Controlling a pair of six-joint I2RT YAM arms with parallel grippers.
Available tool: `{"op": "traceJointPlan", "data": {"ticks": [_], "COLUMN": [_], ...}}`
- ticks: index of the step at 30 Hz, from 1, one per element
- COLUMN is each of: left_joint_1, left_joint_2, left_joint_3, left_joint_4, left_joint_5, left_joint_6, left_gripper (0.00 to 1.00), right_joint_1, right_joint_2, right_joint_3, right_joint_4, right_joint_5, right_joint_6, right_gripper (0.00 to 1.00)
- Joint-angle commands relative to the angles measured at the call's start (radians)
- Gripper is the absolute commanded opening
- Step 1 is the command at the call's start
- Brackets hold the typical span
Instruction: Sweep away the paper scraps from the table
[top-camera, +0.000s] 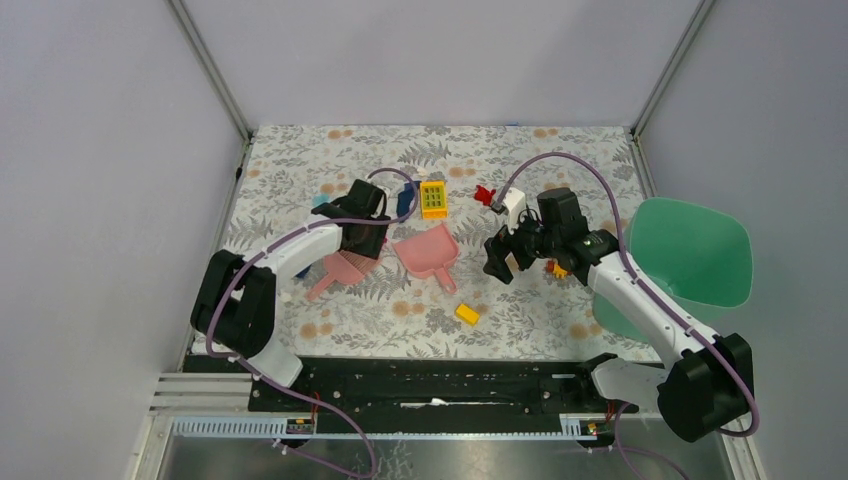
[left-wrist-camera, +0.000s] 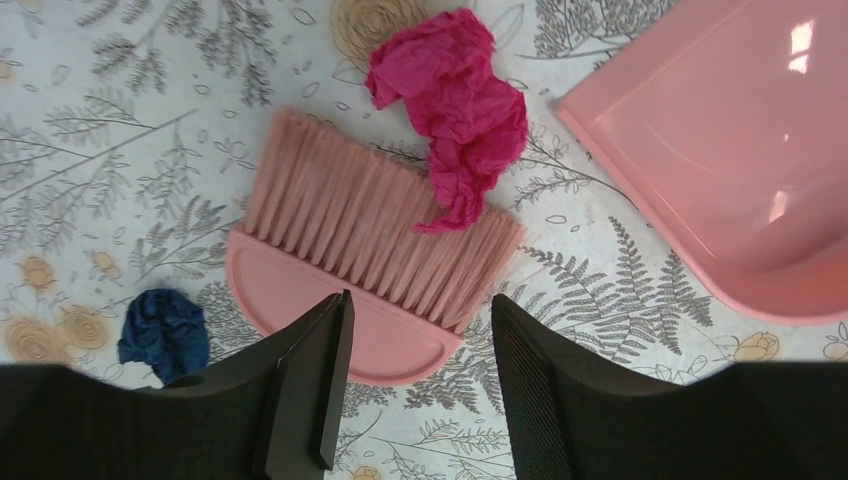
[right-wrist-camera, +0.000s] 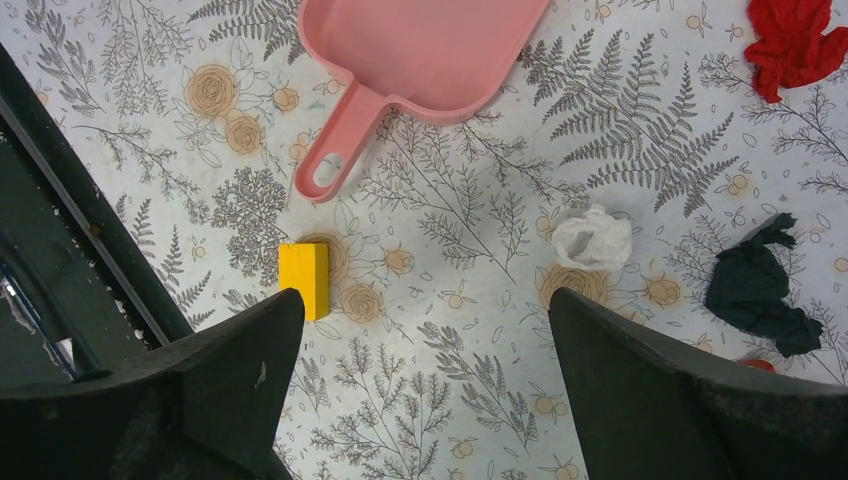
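Left gripper (left-wrist-camera: 420, 335), released with jaws parted, is hovering over the pink plastic bristle brush (left-wrist-camera: 350, 220) on the fern-print table (left-wrist-camera: 120, 130); it should be closing squarely, bristles facing the crumpled magenta paper scrap (left-wrist-camera: 450, 110) at 1 o'clock and the pink plastic dustpan (left-wrist-camera: 740, 150) at 2 o'clock.
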Motion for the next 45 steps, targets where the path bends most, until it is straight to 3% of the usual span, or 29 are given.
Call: {"op": "traceJointPlan", "data": {"ticks": [1, 7, 10, 13, 16, 22, 28, 32, 39, 45], "left_joint_1": [-0.023, -0.049, -0.056, -0.062, -0.071, -0.1, -0.114, -0.138, -0.222, -0.274], "left_joint_2": [0.016, 0.064, 0.099, 0.111, 0.111, 0.154, 0.157, 0.125, 0.001, -0.128], "left_joint_3": [-0.014, -0.015, -0.009, -0.011, -0.013, -0.013, -0.01, -0.007, 0.022, 0.022], "left_joint_4": [0.016, 0.022, 0.017, 0.018, 0.02, 0.023, 0.014, -0.012, -0.154, -0.171], "left_joint_5": [0.041, 0.042, 0.041, 0.023, 0.005, -0.021, -0.051, -0.075, -0.057, 0.033], "left_joint_6": [0.01, 0.015, 0.013, 0.024, 0.022, 0.034, 0.026, 0.026, -0.045, -0.086], "left_gripper": [0.58, 0.66, 0.66, 0.6, 0.45, 0.45, 0.29, 0.01, 0.0, 0.0], "right_joint_1": [-0.001, -0.001, -0.001, -0.001, -0.001, -0.001, -0.001, -0.001, -0.001, -0.001], "right_joint_2": [-0.007, -0.012, -0.013, -0.013, -0.012, -0.01, -0.015, -0.02, -0.036, -0.068], "right_joint_3": [-0.004, -0.011, -0.014, -0.015, -0.015, -0.012, -0.015, -0.015, -0.014, -0.017], "right_joint_4": [0.026, 0.026, 0.026, 0.026, 0.027, 0.025, 0.025, 0.026, 0.021, -0.083], "right_joint_5": [-0.013, -0.01, -0.009, -0.008, -0.006, -0.002, 0.009, 0.011, -0.027, -0.275], "right_joint_6": [-0.028, -0.034, -0.037, -0.037, -0.036, -0.031, -0.034, -0.035, -0.04, -0.178], "right_gripper": [1.0, 1.0, 1.0, 1.0, 1.0, 1.0, 1.0, 1.0, 1.0, 0.99]}}
